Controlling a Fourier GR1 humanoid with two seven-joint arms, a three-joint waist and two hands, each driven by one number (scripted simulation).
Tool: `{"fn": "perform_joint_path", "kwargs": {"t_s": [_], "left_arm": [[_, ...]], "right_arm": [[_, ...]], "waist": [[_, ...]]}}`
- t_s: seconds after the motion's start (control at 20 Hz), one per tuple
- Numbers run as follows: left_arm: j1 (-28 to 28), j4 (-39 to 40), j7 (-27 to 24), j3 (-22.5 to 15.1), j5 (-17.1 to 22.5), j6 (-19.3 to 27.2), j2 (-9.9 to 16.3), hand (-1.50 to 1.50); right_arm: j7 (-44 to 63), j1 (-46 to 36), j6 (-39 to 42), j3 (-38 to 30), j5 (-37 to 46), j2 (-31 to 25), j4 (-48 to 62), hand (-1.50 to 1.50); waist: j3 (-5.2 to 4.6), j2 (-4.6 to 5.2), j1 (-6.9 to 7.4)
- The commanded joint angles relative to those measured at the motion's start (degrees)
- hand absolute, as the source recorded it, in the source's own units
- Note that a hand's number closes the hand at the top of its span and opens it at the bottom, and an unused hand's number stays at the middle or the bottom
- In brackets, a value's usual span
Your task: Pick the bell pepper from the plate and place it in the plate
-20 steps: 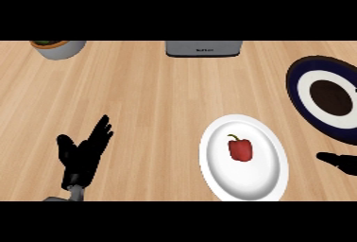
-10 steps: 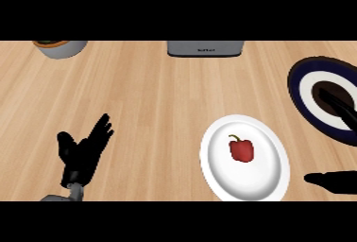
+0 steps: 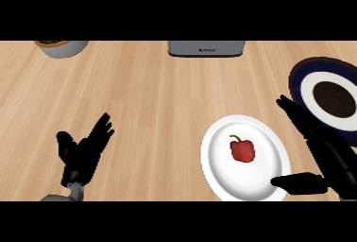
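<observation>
The right robot hand [image 3: 322,142] enters near the tabletop's near right corner, black, with its fingers [image 3: 294,113] stretched straight and pointing away from the robot and its thumb [image 3: 301,182] spread wide to the left. It is open and holds nothing. The thumb overlaps the near right rim of a white oval ceramic plate [image 3: 216,165]; whether it touches the rim cannot be told. The fingers run along the plate's right side, between it and a second plate.

On the white plate, near its middle, lies a small red bell pepper [image 3: 242,150] with a short dark stem pointing toward the far edge of the tabletop. It sits just beside the open hand, apart from it.

Judging by its look, the pepper is light, hollow and fairly stiff, with smooth, glossy skin that may slip between hard fingers. It may roll on the plate if nudged. The best hold seems to be across its broad body, thumb on one side and fingers on the other, rather than by the thin stem.

Toward the tabletop's right edge, farther away, sits a round dark blue plate with a white ring and dark brown centre [image 3: 307,75].

The left robot hand [image 3: 82,151] rests open near the near left edge, fingers straight and raised, holding nothing.

At the far edge stand a grey boxy appliance [image 3: 206,48] and, toward the far left corner, a grey round pot [image 3: 61,47].
</observation>
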Motion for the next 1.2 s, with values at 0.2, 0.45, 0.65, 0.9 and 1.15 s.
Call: {"fn": "perform_joint_path", "kwargs": {"t_s": [0.2,0.45,0.65,0.9,1.15], "left_arm": [[0.9,1.7,0.0,0.6,-1.4,-1.1,-1.0,0.0],[-0.4,3.2,0.0,1.8,-2.8,-1.2,-2.6,0.0],[-1.8,0.5,3.9,2.1,-3.2,-0.4,-2.5,0.0],[0.5,-0.7,2.7,4.5,-2.4,-3.3,-1.9,0.0],[-1.5,6.1,-1.6,3.6,-6.2,-2.1,-5.3,0.0]], "right_arm": [[6.3,-1.9,2.3,8.8,9.5,10.5,3.0,-1.5],[3.7,-0.7,3.0,5.6,11.2,13.8,4.4,-1.5],[3.3,2.2,-0.6,9.3,19.4,15.8,7.4,-1.5],[2.1,0.7,1.8,4.8,21.4,16.3,11.5,-1.5],[3.0,-3.3,4.8,4.9,23.5,20.4,15.7,-1.5]], "waist": [[-0.16,0.21,0.11],[-0.14,0.2,-0.23],[-0.12,0.17,-0.26],[-0.13,0.17,-0.18],[-0.14,0.24,-0.22]]}}
